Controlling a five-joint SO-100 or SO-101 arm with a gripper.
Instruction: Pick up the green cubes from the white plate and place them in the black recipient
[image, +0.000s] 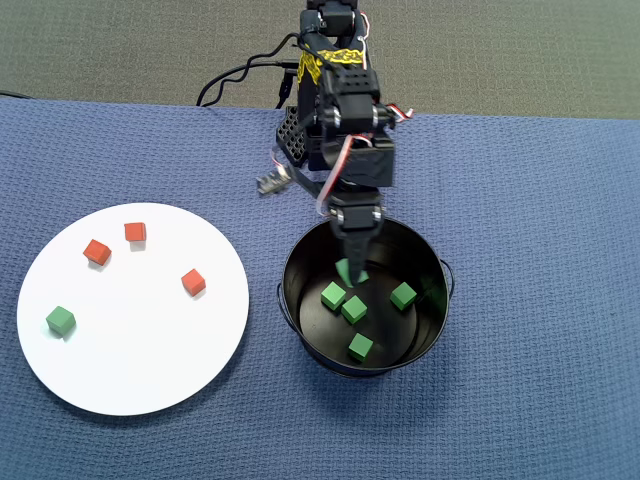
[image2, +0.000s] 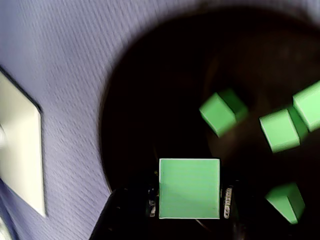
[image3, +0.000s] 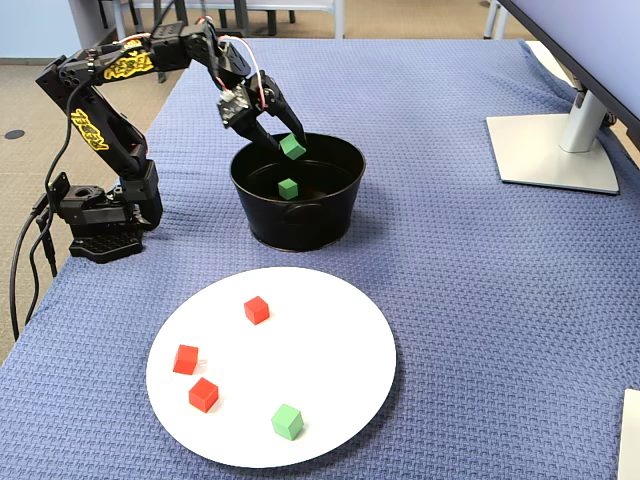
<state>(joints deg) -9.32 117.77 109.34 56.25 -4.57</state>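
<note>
In the overhead view my gripper (image: 355, 262) hangs over the black recipient (image: 306, 238), shut on a green cube (image: 349, 270). The wrist view shows that cube (image2: 189, 188) clamped squarely between the jaws of the gripper (image2: 189, 197). Several more green cubes (image: 354, 309) lie loose on the floor of the pot (image2: 150, 100). One green cube (image: 60, 321) sits alone near the left edge of the white plate (image: 140, 340). From the fixed view, the held cube (image3: 292, 147) is over the opening of the recipient (image3: 300, 225), in the gripper (image3: 290, 146).
Three red cubes (image: 97, 252) (image: 135, 232) (image: 193, 282) sit on the plate's upper half. The arm's base (image3: 100, 215) stands left of the pot in the fixed view. A monitor stand (image3: 555, 150) occupies the far right. Blue cloth (image: 520, 200) covers the table.
</note>
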